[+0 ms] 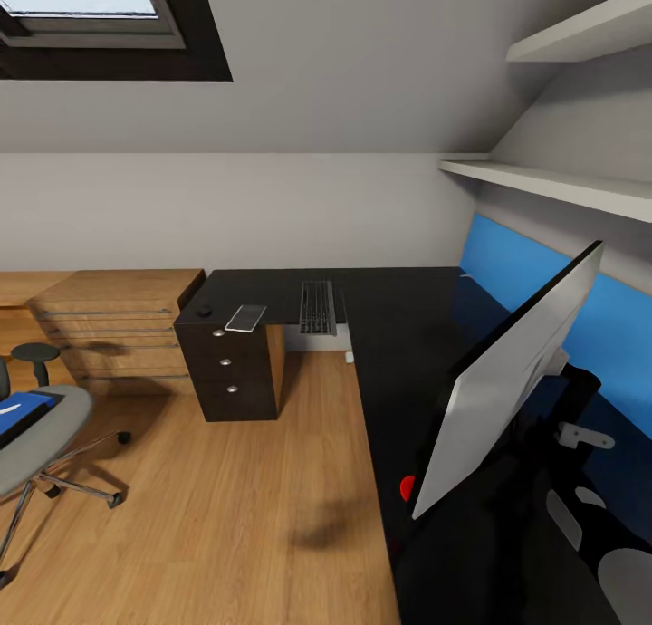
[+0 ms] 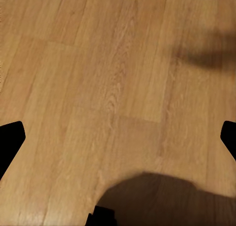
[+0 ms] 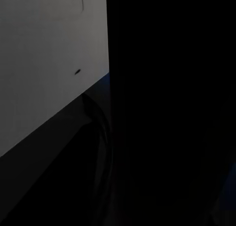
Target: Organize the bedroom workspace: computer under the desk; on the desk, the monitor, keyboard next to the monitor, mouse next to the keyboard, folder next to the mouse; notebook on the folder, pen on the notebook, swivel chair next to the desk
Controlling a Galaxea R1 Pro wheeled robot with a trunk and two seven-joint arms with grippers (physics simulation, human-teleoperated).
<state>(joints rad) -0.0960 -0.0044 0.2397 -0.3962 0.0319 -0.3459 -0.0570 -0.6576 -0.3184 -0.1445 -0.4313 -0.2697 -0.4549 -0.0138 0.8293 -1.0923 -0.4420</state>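
The desk (image 1: pixel 398 335) has a black L-shaped top and a blue back panel. The monitor (image 1: pixel 507 380) stands tilted on its right wing, pale back toward me and a red dot (image 1: pixel 407 489) at its lower corner. My right arm (image 1: pixel 589 507) reaches in behind the monitor with its fingers hidden; the right wrist view shows its pale back (image 3: pixel 44 54) beside a dark mass. The keyboard (image 1: pixel 318 306) lies on the far wing. Left of it are a small flat grey item (image 1: pixel 245 318) and a small black lump (image 1: pixel 205 312), possibly the mouse. The blue folder (image 1: pixel 23 408) lies on the swivel chair (image 1: pixel 41 439). My left gripper (image 2: pixel 118 142) hangs open over bare floor.
A light wooden drawer unit (image 1: pixel 118 322) stands against the wall left of the desk's black drawers (image 1: pixel 226 371). Two white shelves (image 1: pixel 552 183) jut out above the desk's right wing. Wooden floor (image 1: pixel 235 498) lies between the chair and the desk.
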